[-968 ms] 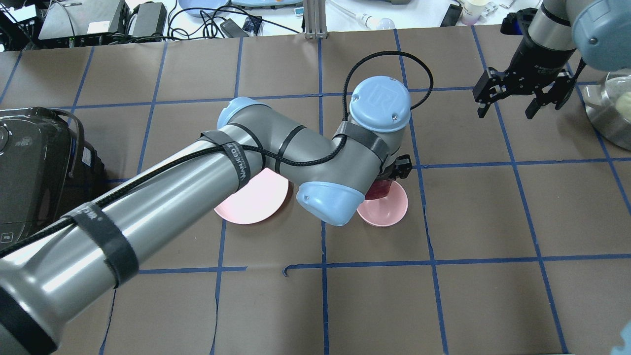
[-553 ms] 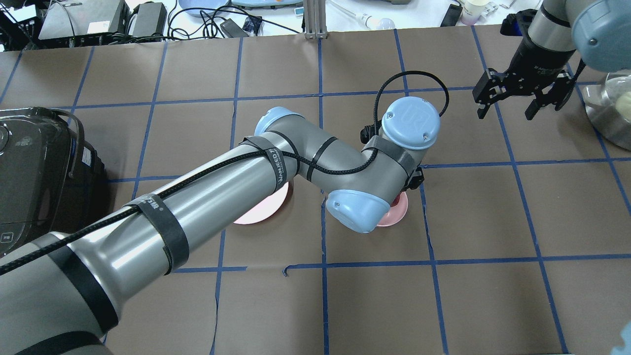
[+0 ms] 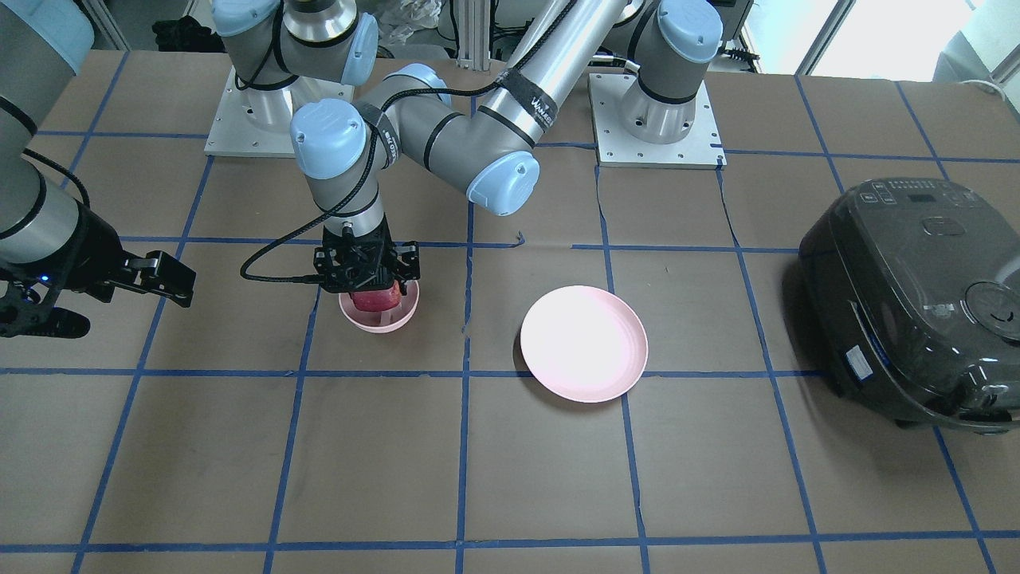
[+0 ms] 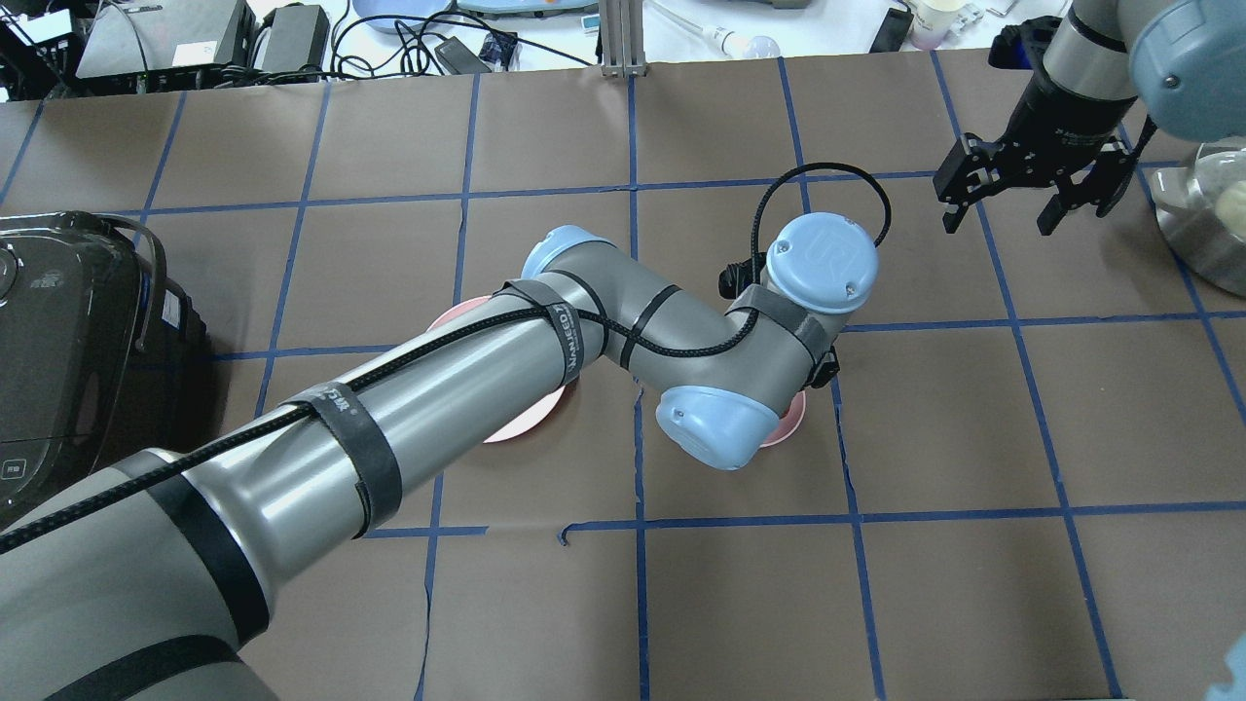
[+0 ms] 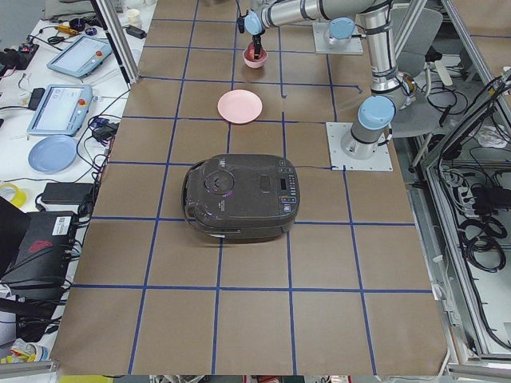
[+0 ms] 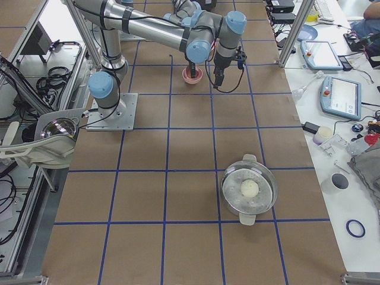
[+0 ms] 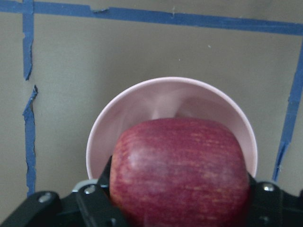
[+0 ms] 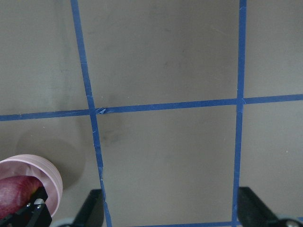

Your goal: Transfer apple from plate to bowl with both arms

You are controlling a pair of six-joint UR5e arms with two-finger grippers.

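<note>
Dark red apple [image 7: 180,172] sits low inside the pink bowl [image 7: 170,84], clamped between the fingers of the left hand [image 3: 373,285], which points straight down. The apple lies directly under that hand and inside the rim as far as shows. It is blocky, no clear long axis. Whether it touches the bowl floor: cannot tell.

Front view: bowl at 9 o'clock from the plate [image 3: 584,343], well apart. Plate bare. Right hand [image 4: 1003,214] hangs spread and empty over the tabletop [image 3: 510,478], at 9 o'clock from the bowl. Left hand is the nearer; the release looks to be its job.
</note>
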